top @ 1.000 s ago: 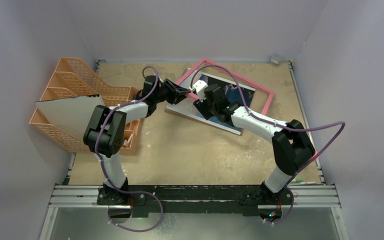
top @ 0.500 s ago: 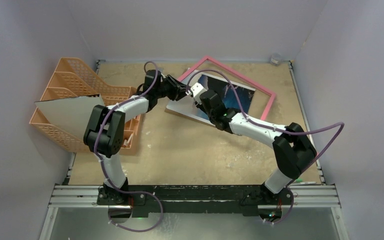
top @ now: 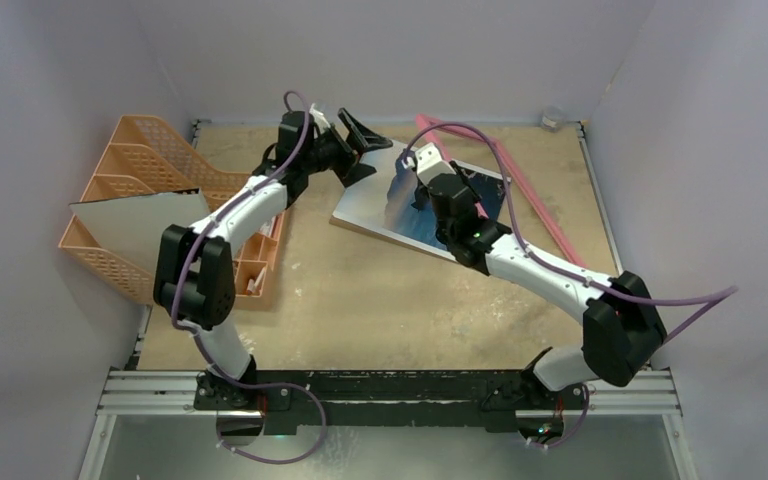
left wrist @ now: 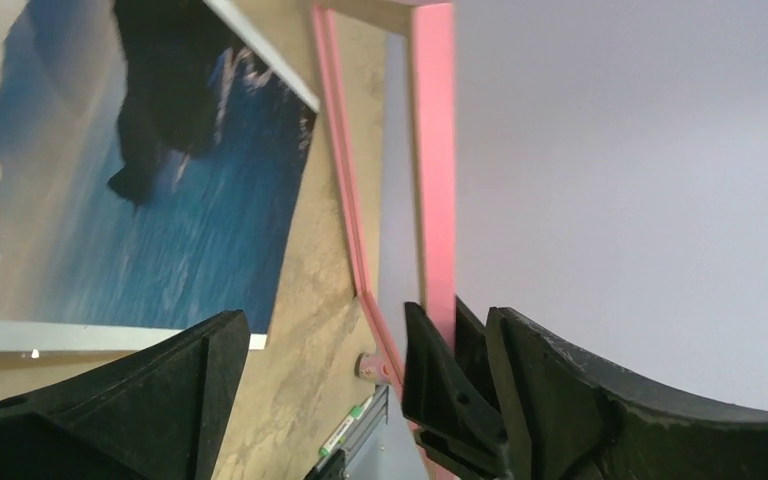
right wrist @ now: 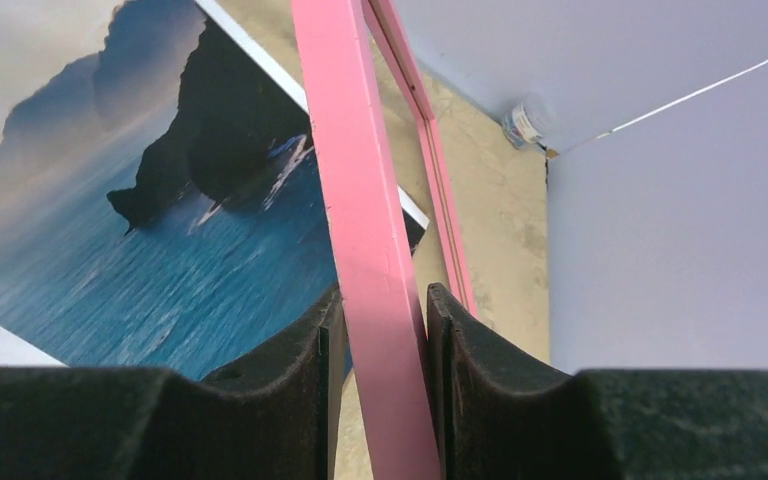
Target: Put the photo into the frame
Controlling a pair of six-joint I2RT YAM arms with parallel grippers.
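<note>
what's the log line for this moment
left gripper: open | right gripper: shut on pink frame border | pink frame: tilted up | photo: face up, not in frame

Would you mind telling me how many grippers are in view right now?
2. The left gripper is open, left of the tilted-up frame; the right gripper clamps its pink border. None hidden.

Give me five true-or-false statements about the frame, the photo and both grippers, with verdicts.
1. The right gripper clamps the frame's pink border. True.
2. The left gripper is shut on the photo. False: its jaws stand wide open, off the photo.
3. The frame lies flat around the photo. False: it is tilted up on edge beside the photo.
4. The photo lies picture side up. True.
5. An orange file tray sits at the table's left. True.
</note>
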